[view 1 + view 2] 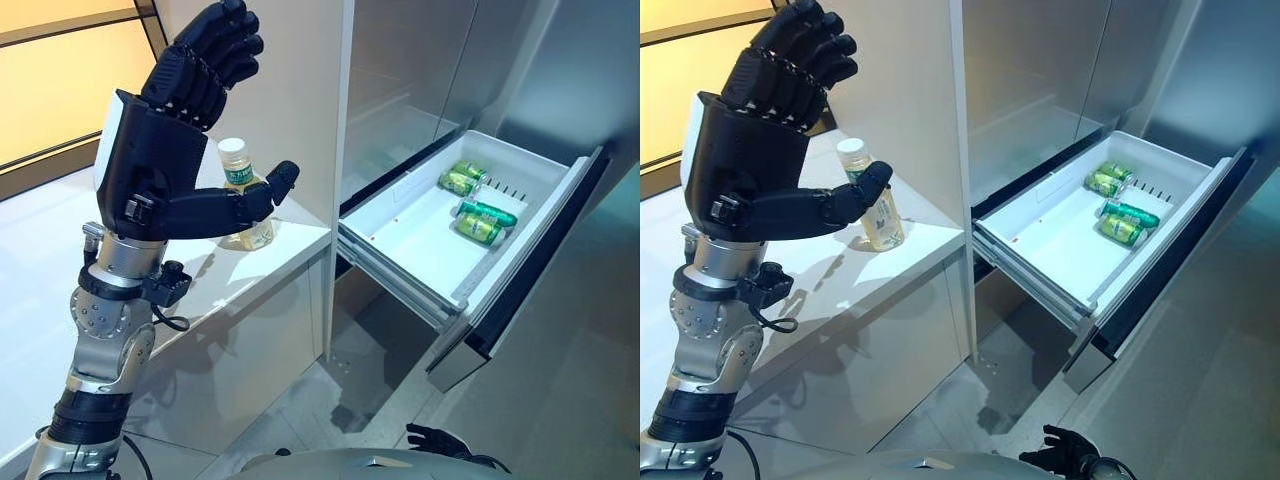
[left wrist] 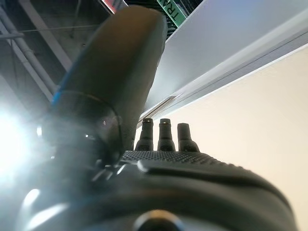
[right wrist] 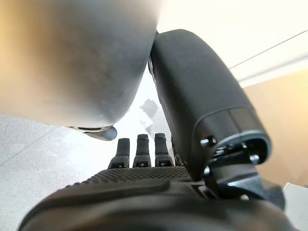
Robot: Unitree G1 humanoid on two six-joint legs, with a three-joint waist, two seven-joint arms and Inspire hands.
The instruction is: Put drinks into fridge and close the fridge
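Observation:
A clear bottle (image 1: 238, 168) with a white cap and pale yellow drink stands upright on the white counter (image 1: 40, 260), near its right end. My left hand (image 1: 150, 150) is raised above the counter in front of the bottle, open, thumb stretched across the bottle's front, holding nothing; it also shows in its wrist view (image 2: 168, 192). The fridge's white drawer (image 1: 400, 270) is pulled out at the right, with green cans (image 1: 482, 221) lying at its far end. My right hand (image 1: 440, 440) hangs low by the floor, fingers relaxed in its wrist view (image 3: 144, 192), empty.
A white cabinet panel (image 1: 290, 80) rises behind the bottle, between the counter and the fridge. The steel fridge front (image 1: 420, 80) above the drawer is shut. The near half of the drawer is bare. Grey floor (image 1: 560, 400) lies under the drawer.

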